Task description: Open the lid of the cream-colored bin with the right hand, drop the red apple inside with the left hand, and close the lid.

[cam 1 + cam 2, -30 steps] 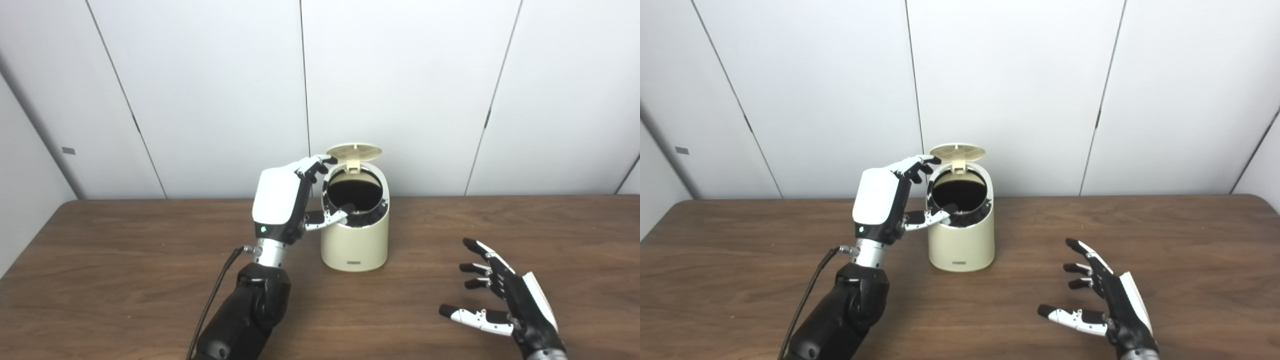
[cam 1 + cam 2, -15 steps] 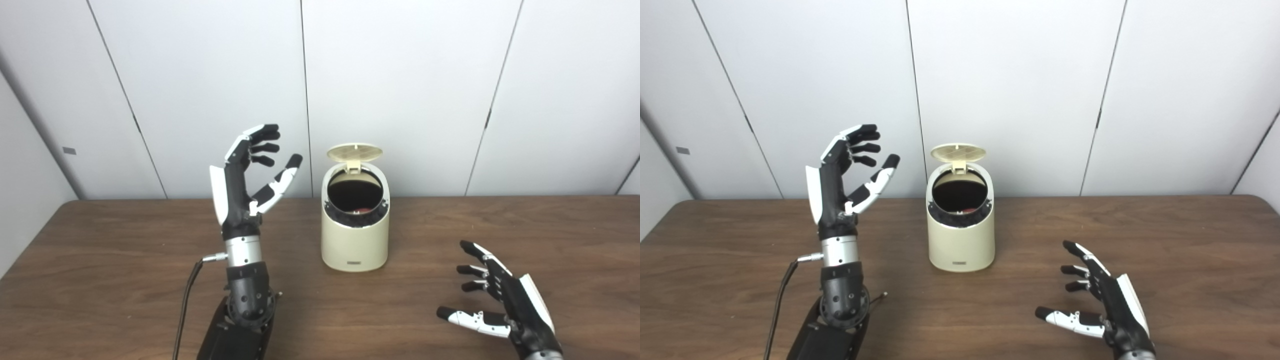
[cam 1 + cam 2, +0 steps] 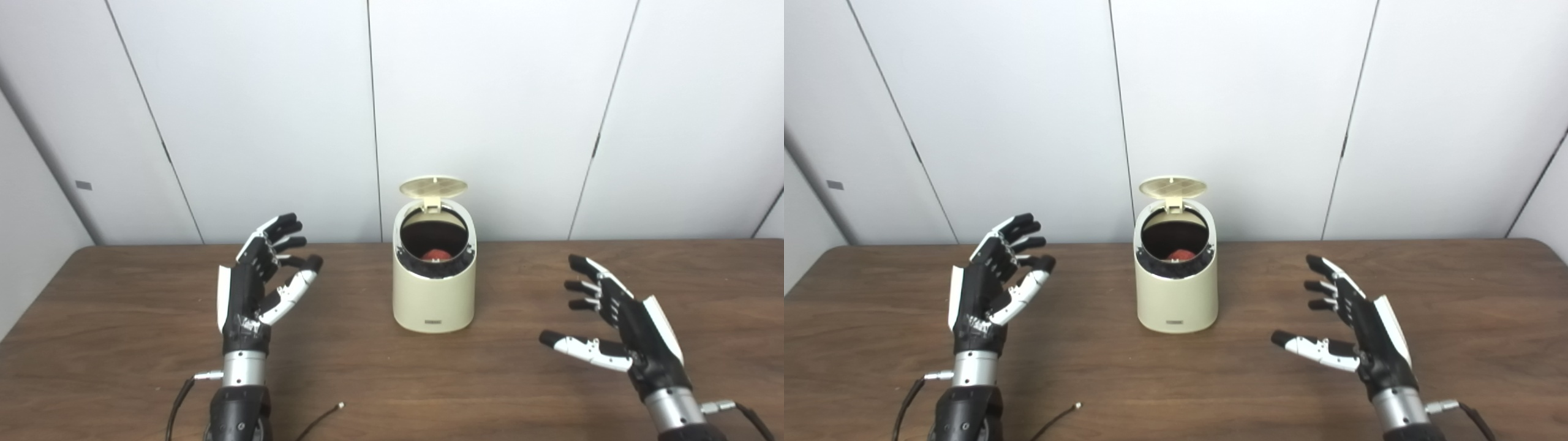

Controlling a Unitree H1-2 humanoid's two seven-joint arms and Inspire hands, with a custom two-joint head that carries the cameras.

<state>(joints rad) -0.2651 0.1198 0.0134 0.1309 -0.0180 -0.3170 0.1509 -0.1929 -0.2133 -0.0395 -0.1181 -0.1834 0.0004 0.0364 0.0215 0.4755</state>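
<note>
Left black-and-white robot hand (image 3: 257,294): raised over the brown wood-grain counter (image 3: 122,343), well left of the bin, fingers spread, holding nothing. Likely clear of the opening because its part is done. Centre: cream-coloured cylindrical plastic bin (image 3: 433,288), round hinged lid (image 3: 433,185) tipped up at the back, red apple (image 3: 435,253) resting inside. Right black-and-white robot hand (image 3: 618,331): fingers apart, empty, palm turned toward the bin, probably poised for closing the lid.
</note>
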